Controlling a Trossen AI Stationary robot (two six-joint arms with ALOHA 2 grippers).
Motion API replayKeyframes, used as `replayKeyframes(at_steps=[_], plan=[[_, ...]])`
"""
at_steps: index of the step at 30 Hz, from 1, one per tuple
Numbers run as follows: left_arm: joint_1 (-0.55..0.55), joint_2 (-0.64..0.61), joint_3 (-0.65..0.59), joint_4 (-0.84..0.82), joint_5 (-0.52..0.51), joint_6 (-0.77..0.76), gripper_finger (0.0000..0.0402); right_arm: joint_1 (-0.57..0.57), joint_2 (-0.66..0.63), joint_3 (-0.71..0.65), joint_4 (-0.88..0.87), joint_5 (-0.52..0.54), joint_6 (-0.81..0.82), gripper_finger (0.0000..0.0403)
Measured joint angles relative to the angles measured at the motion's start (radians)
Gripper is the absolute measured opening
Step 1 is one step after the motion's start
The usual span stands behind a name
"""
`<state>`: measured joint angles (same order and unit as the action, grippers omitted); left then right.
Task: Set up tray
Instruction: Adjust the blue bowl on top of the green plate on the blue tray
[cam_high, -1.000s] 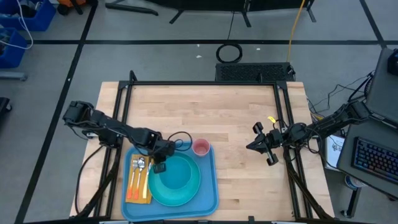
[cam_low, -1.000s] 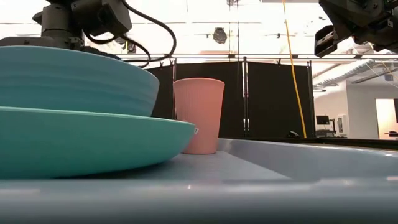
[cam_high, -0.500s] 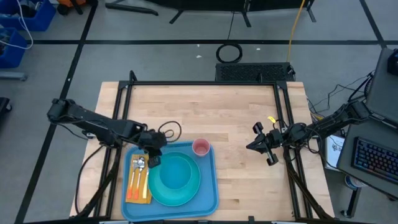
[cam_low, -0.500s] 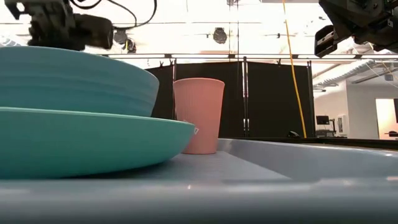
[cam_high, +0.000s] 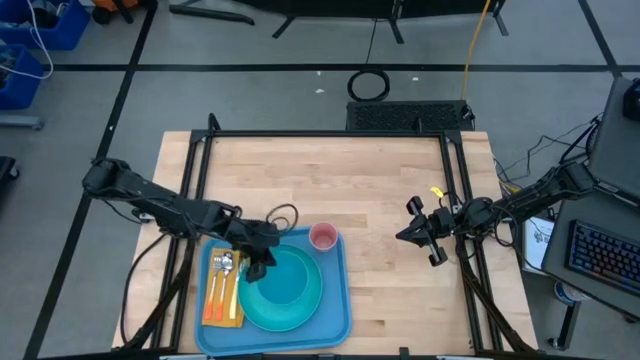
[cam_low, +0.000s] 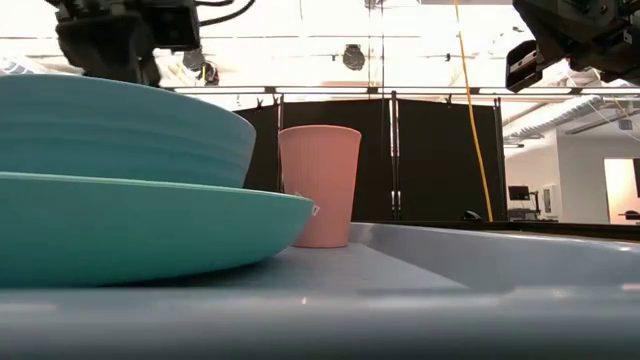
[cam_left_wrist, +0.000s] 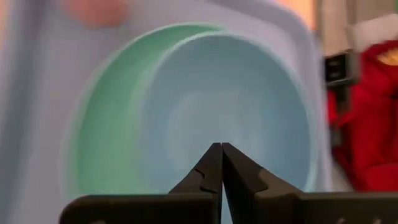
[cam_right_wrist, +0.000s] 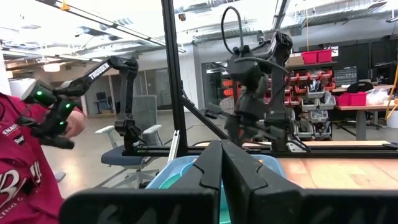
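The light-blue tray (cam_high: 335, 305) lies at the table's near edge, left of centre. On it rests a teal plate (cam_high: 262, 312) with a blue bowl (cam_high: 290, 280) standing in it, a pink cup (cam_high: 323, 237) upright at the far right corner, and cutlery on a yellow napkin (cam_high: 222, 292) along the left side. My left gripper (cam_high: 257, 266) hangs shut above the bowl's left rim (cam_left_wrist: 186, 93), holding nothing and slanting down. My right gripper (cam_high: 413, 235) waits shut, raised near the table's right edge.
Bare wood lies beyond and to the right of the tray. A black metal frame (cam_high: 330, 133) borders the table's far and side edges. A loop of black cable (cam_high: 285, 214) hangs by the left arm. A person in red (cam_right_wrist: 25, 168) is at the table's near side.
My left gripper has risen above the bowl and tipped to a shallower slant, and the arm's elbow has drawn back toward the table's left edge. The bowl, plate, cup and cutlery have kept still.
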<state>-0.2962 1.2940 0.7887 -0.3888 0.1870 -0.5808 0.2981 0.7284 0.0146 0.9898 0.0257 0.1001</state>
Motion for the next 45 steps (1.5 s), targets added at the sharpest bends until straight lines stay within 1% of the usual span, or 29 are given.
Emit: replayKeyframes(at_steps=[4, 10, 18, 20, 25, 34, 45], plan=[[-0.016, 0.086, 0.0, 0.12, 0.085, 0.031, 0.0004, 0.0, 0.0, 0.0, 0.0, 0.0, 0.0, 0.0], [-0.016, 0.141, 0.0, 0.135, 0.106, 0.02, 0.0004, 0.0, 0.0, 0.0, 0.0, 0.0, 0.0, 0.0], [-0.02, 0.14, 0.0, 0.169, 0.182, -0.027, 0.0003, 0.0, 0.0, 0.0, 0.0, 0.0, 0.0, 0.0], [-0.023, 0.14, 0.0, 0.16, 0.183, -0.029, 0.0002, 0.0, 0.0, 0.0, 0.0, 0.0, 0.0, 0.0], [-0.027, 0.14, 0.0, 0.155, 0.233, -0.06, 0.0002, 0.0, 0.0, 0.0, 0.0, 0.0, 0.0, 0.0], [-0.041, 0.14, 0.0, 0.139, 0.29, -0.123, 0.0003, 0.0, 0.0, 0.0, 0.0, 0.0, 0.0, 0.0], [-0.072, 0.14, 0.0, 0.113, 0.288, -0.169, 0.0002, 0.0, 0.0, 0.0, 0.0, 0.0, 0.0, 0.0]])
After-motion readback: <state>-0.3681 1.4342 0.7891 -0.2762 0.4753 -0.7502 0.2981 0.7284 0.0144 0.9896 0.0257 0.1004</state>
